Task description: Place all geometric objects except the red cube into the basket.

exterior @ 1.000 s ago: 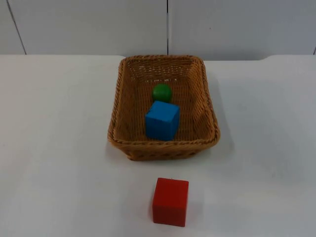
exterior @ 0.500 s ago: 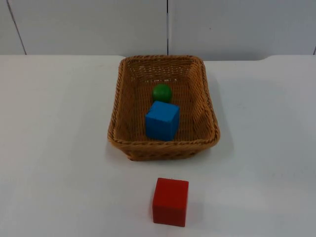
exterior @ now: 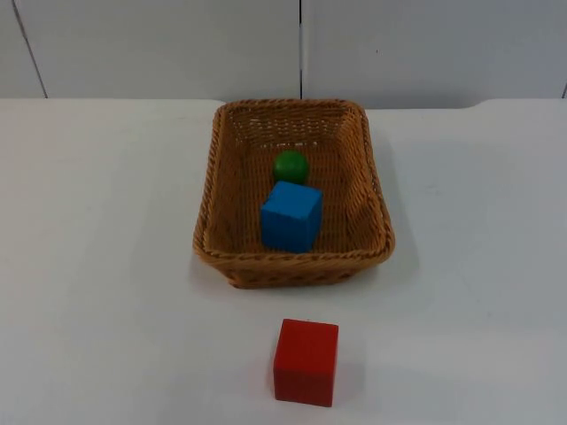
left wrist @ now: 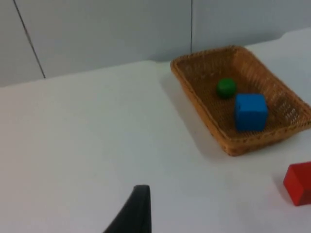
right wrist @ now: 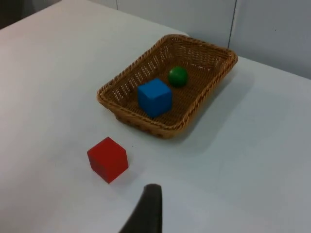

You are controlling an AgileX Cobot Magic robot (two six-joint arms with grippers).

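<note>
Now blue cube (exterior: 291, 215) and green ball (exterior: 290, 166) lie inside basket (exterior: 209, 204).

Bare white tabletop (exterior: 106, 266) lay open on both sides of the brown wicker basket (exterior: 381, 221), giving wide passage. The basket's raised rim walled in a blue cube (exterior: 291, 215) close to a green ball (exterior: 290, 166). A red cube (exterior: 306, 361) stood apart before the basket, an open strip between them.

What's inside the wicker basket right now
Inside the wicker basket sit a blue cube and, just behind it, a green ball. The cube covers the basket floor beneath it. The red cube stays outside on the table.
</note>
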